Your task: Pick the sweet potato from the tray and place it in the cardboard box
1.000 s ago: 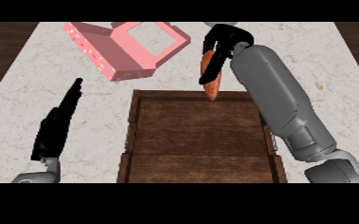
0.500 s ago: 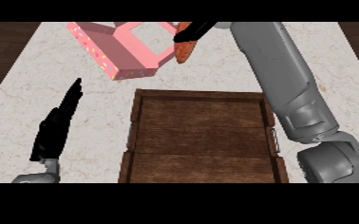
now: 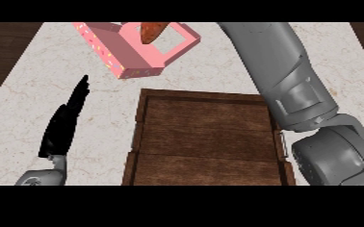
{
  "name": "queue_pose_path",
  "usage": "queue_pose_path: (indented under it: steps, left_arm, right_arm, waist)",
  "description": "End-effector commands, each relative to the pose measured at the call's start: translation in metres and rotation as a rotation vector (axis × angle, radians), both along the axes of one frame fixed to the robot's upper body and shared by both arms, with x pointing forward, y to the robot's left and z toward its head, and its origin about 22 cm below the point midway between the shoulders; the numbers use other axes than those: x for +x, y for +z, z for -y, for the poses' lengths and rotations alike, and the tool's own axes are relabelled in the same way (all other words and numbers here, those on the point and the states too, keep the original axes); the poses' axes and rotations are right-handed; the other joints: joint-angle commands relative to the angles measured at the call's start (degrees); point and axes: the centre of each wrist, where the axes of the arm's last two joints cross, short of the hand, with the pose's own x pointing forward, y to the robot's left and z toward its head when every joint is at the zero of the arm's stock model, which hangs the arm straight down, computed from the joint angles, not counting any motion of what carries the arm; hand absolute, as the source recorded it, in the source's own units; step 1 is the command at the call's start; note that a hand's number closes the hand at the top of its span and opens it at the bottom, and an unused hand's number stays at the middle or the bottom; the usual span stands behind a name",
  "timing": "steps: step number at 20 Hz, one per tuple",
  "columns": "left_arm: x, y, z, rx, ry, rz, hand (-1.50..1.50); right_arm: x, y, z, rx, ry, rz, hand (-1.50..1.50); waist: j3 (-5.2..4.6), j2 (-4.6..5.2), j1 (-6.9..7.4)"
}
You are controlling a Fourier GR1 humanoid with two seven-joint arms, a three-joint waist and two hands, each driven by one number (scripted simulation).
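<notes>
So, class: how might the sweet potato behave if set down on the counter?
The sweet potato looks tapered and rounded, so it would probably roll in a curve. It seems solid and stiff, unlikely to flop. Its dull orange skin suggests little slipperiness.

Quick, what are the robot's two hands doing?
Left hand: open, resting, holding nothing.
Right hand: holding the sweet potato over the pink box.

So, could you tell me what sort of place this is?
Probably a kitchen counter: a pale marbled worktop carrying a wooden tray, with a sweet potato over a pink box.
</notes>
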Motion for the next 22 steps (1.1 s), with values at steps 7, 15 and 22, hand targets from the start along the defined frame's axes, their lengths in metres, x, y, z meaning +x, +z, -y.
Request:
queue_pose_path:
  steps: [7,15,22]
  left_arm:
    - [0.000,-0.001,0.019,0.016,-0.062,0.036,0.00]
    - [0.016,0.007,0.032,0.001,-0.127,0.036,0.00]
    - [0.016,0.013,0.035,0.004,-0.144,0.032,0.00]
  right_arm:
    - [-0.007,0.003,-0.038,-0.033,0.009,-0.065,1.50]
    - [-0.008,-0.016,-0.046,-0.085,-0.008,-0.127,1.50]
    - [-0.004,-0.047,-0.036,-0.064,-0.065,-0.262,-1.50]
  waist:
    - [-0.12,1.00,2.64]
    - [-0.30,2.08,6.27]
    - [-0.21,1.93,7.96]
